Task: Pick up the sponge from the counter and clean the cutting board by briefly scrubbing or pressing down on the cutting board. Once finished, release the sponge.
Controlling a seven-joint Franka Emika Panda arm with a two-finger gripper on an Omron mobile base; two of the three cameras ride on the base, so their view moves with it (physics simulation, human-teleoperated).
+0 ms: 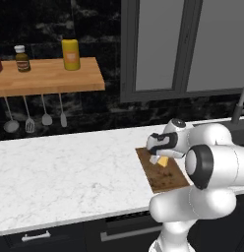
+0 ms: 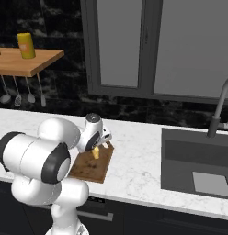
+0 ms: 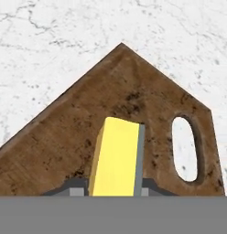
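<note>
Item: gripper (image 3: 114,194), jaws clamping the sponge (image 3: 116,157) by its two long sides, fingertips (image 3: 75,187) pressing against the yellow face on one side and the grey scrubbing layer on the other

Location of sponge: standing on edge between the jaws, hanging over the middle of the cutting board (image 3: 106,132); in the left base view showing as a yellow wedge (image 1: 163,161) at the far part of the board (image 1: 166,178), contact with the wood not possible to tell

Location of board: lying flat on the white marble table (image 1: 60,177), near its front edge, left of the sink (image 2: 198,170), handle slot (image 3: 186,147) showing beside the sponge

Step in hand, judging: sponge already lifted and carried over the board, scrubbing or pressing stage under way or about to begin

Next move, judging: pushing straight down until the sponge is bearing on the wood, rubbing briefly, then spreading the jaws and letting go

Count:
- sponge, one
- cutting board, one
- wooden wall shelf (image 1: 50,78), one, far left
- yellow container (image 1: 71,54) on shelf, one
- small dark bottle (image 1: 21,59) on shelf, one
- hanging utensils (image 1: 29,123) under shelf, four
- tap (image 2: 219,110), one
</note>
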